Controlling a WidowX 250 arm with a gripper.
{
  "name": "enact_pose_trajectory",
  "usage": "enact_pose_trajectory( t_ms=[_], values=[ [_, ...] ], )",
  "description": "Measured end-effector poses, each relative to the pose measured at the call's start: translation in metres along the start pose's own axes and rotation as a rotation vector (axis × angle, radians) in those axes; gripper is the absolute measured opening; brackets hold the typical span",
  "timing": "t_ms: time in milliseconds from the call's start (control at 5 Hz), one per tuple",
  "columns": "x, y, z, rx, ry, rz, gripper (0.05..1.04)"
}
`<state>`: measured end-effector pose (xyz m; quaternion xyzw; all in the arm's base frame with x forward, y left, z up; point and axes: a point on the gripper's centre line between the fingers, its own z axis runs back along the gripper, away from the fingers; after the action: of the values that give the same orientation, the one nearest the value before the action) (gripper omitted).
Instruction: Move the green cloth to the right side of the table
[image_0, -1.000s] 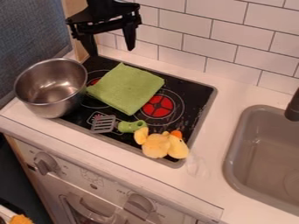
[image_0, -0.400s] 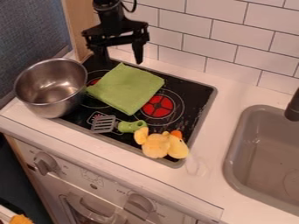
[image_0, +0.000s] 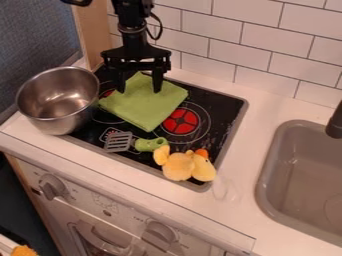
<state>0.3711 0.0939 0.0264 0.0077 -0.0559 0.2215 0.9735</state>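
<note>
With its two fingers spread wide, the one black gripper (image_0: 139, 91) hangs pointing down at the far part of one folded green cloth (image_0: 145, 110); whether they touch, I cannot tell. Under the cloth lies one black cooktop (image_0: 217, 107). From the cloth, one shiny steel pot (image_0: 61, 123) stands at nine o'clock, one grey slotted spatula with a green handle (image_0: 120, 142) at six, one yellow plush duck (image_0: 178, 167) at five, one grey sink (image_0: 267, 186) at four.

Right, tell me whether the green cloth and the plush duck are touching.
Apart. The camera view shows black stovetop between the green cloth and the plush duck.
</note>
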Motion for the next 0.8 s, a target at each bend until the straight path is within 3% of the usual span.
enact_pose_trajectory(
  t_ms=[400, 800],
  values=[
    [0.0, -0.005, -0.013, -0.025, 0.021, -0.006, 1.001],
    [0.005, -0.034, -0.014, -0.028, 0.016, -0.091, 1.001]
  ],
)
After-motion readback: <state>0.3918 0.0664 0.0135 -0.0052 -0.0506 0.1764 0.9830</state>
